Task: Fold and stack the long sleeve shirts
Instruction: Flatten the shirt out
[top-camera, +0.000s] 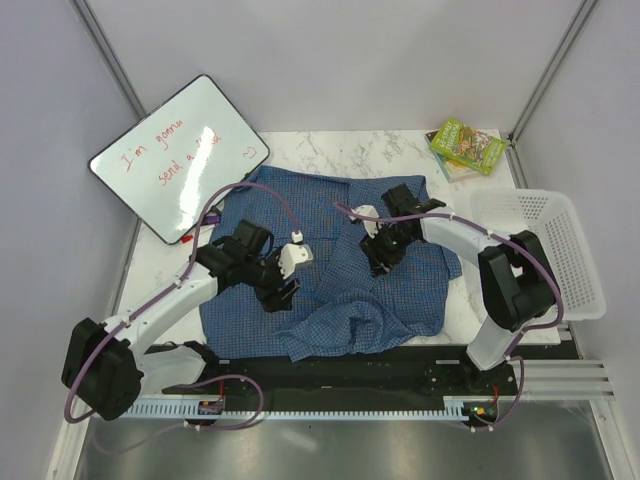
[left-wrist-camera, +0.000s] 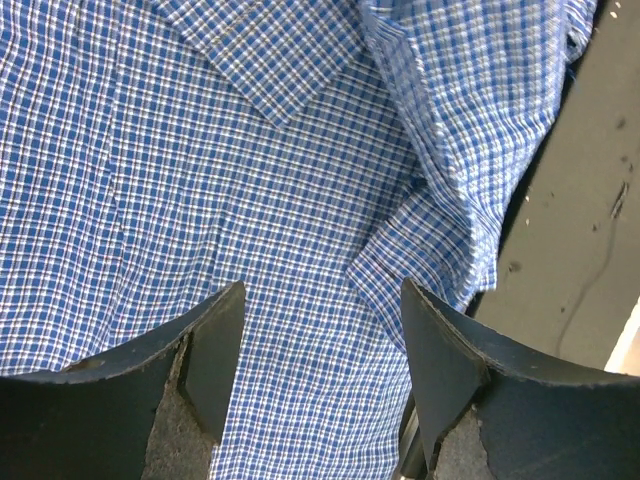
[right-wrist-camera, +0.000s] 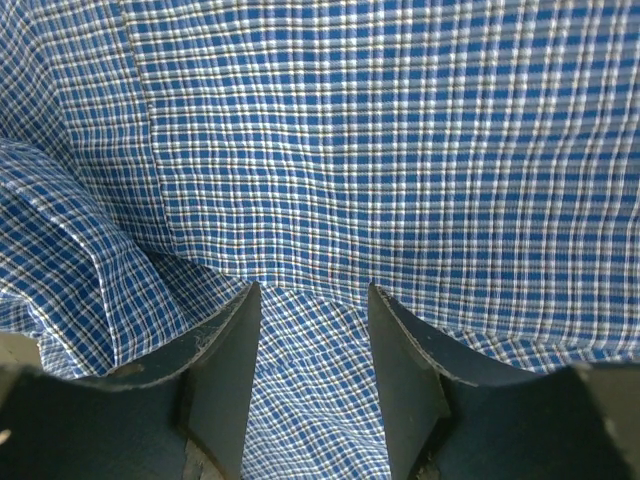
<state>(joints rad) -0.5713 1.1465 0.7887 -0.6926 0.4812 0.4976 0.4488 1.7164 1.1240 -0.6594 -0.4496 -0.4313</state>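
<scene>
On the marble table (top-camera: 330, 148) in front of the two arms, a blue checked long sleeve shirt (top-camera: 335, 285) lay spread out and rumpled, its near edge bunched into folds over the table's front edge. The left gripper (top-camera: 281, 293) hung over the shirt's left half with its jaws wide apart and nothing between them; its wrist camera showed the fingers (left-wrist-camera: 215, 350) above flat cloth, with a sleeve cuff just beside the right one. The right gripper (top-camera: 382, 262) pointed down at the shirt's right half, its jaws also parted, the tips close over a hem, with no cloth seen pinched. A white mesh basket (top-camera: 545, 250) stood at the table's right side, a whiteboard (top-camera: 178, 155) leaned at far left, and green books (top-camera: 466, 146) lay in the far right corner.
</scene>
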